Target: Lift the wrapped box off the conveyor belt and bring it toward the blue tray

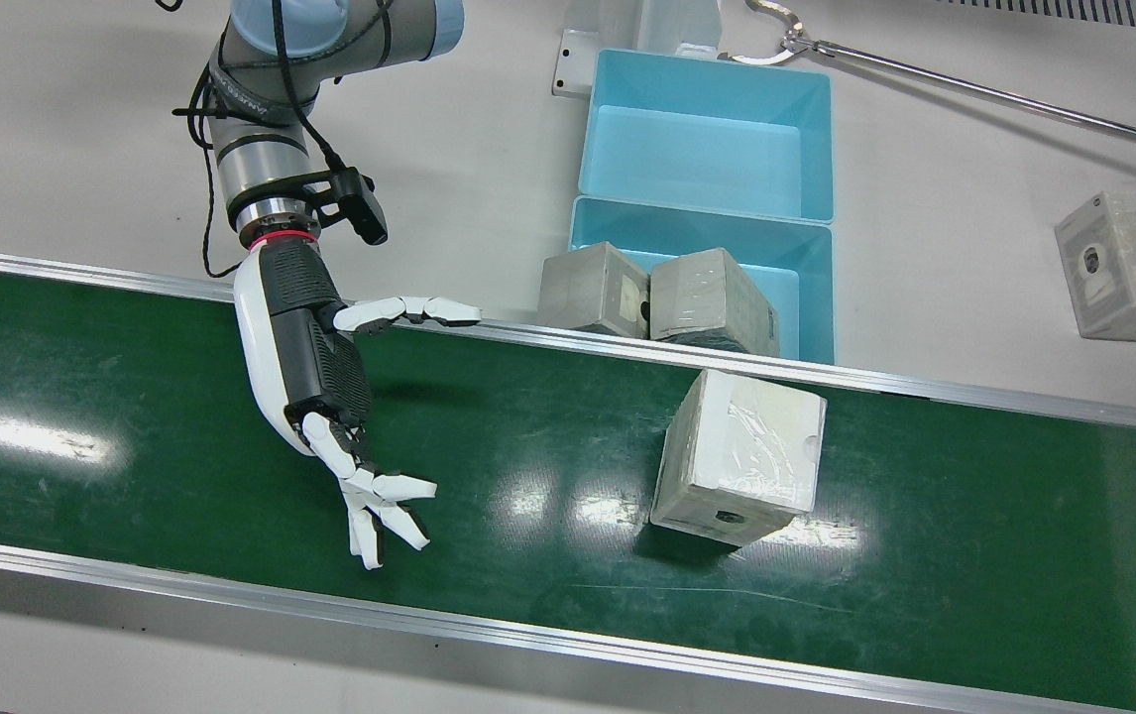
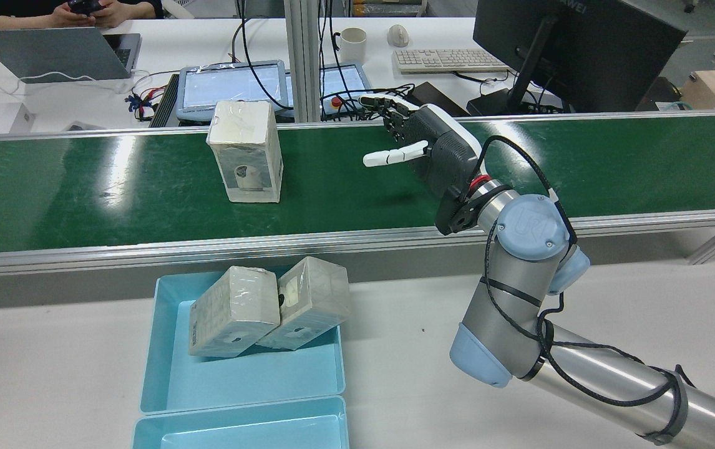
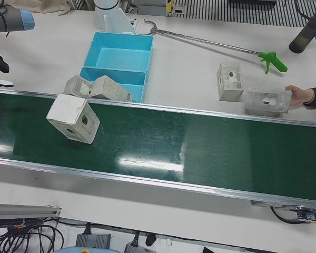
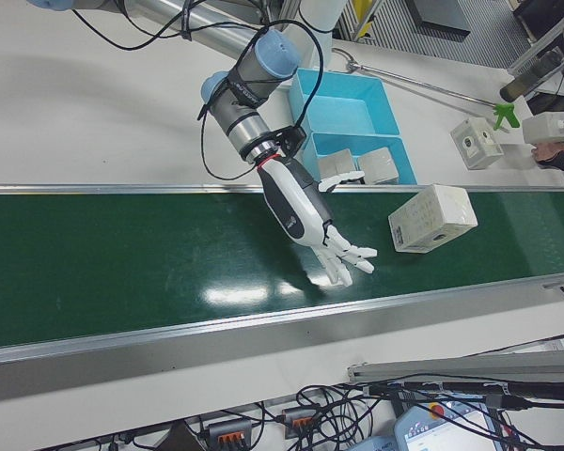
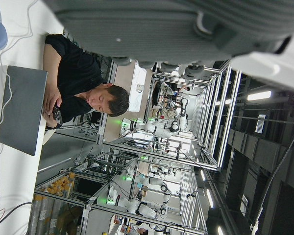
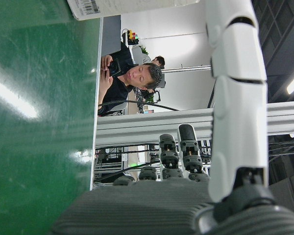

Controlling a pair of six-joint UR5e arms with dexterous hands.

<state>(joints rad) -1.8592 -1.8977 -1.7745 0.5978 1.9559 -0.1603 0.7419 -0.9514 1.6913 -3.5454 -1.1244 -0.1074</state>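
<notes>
The wrapped box [image 1: 741,456] stands on the green conveyor belt [image 1: 82,397], tilted in the front views; it also shows in the rear view [image 2: 245,153], left-front view [image 3: 73,118] and right-front view [image 4: 432,218]. My right hand [image 1: 330,387] hovers over the belt to the box's side, well apart from it, fingers spread and empty; it also shows in the rear view [image 2: 426,146] and right-front view [image 4: 310,221]. The blue tray [image 1: 806,297] beside the belt holds two wrapped boxes [image 1: 593,290]. My left hand [image 5: 186,29] shows its palm, thumb and fingertips in its own view.
A second, empty blue tray [image 1: 707,134] adjoins the first. More wrapped boxes [image 3: 229,81] lie on the white table; a person's hand holds one [image 3: 267,100]. A reacher tool [image 3: 216,45] lies behind the trays. Operators' desks with a monitor [image 2: 569,50] stand beyond the belt.
</notes>
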